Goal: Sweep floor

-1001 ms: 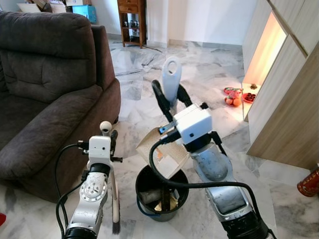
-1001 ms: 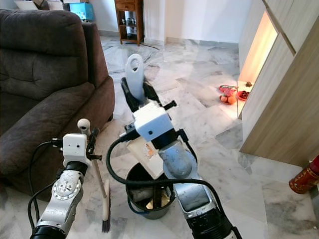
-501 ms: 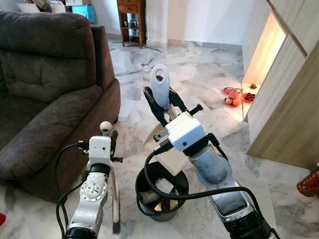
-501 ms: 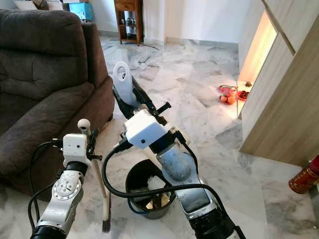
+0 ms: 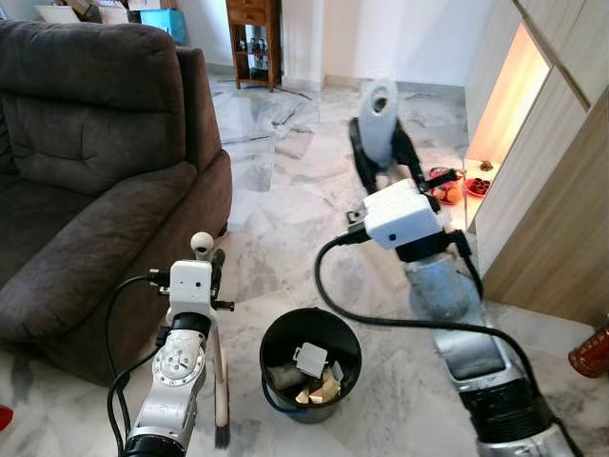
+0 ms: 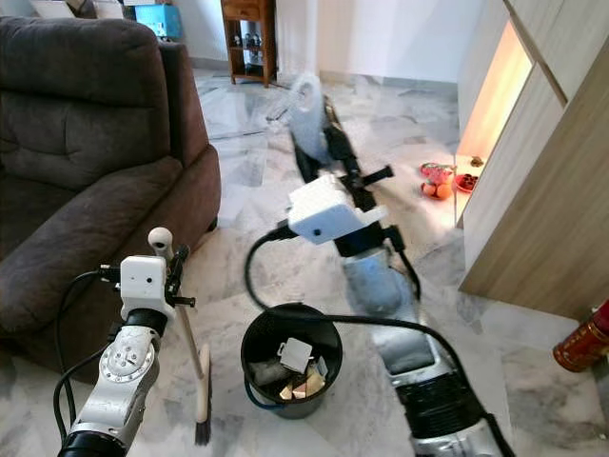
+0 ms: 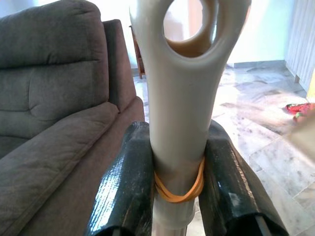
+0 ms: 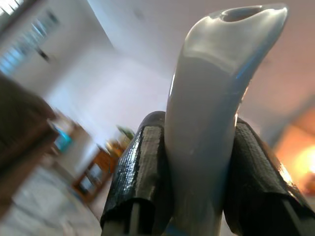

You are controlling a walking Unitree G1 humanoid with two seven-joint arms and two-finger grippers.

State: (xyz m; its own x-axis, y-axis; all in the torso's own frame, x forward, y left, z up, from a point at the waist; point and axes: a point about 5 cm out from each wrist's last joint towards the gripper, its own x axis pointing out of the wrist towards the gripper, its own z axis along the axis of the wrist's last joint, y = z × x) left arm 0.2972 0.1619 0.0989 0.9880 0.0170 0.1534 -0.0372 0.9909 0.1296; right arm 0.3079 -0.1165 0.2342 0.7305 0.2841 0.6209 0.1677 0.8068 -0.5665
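My left gripper (image 5: 211, 265) is shut on the top of a pale broom handle (image 7: 179, 93) with a rubber band around it. The broom (image 5: 221, 390) stands upright, its dark bristles (image 5: 222, 436) on the marble floor beside the sofa. My right gripper (image 5: 381, 145) is raised high to the right of the bin and is shut on the white dustpan handle (image 5: 378, 103). The pan's body is hidden behind the wrist. A black bin (image 5: 276, 333) stands on the floor between my arms, with paper scraps (image 5: 311, 360) lying in it.
A dark brown sofa (image 5: 86, 171) is on the left. A wooden cabinet wall (image 5: 547, 219) runs along the right, with a lit niche. A plate of fruit (image 5: 447, 186) sits on the floor by it. A red object (image 5: 592, 350) is at the right edge. Open marble floor lies ahead.
My right gripper has swung the dustpan handle from over the bin up and away to the right. The bin's mouth is uncovered, with scraps inside. The left arm and broom have not moved.
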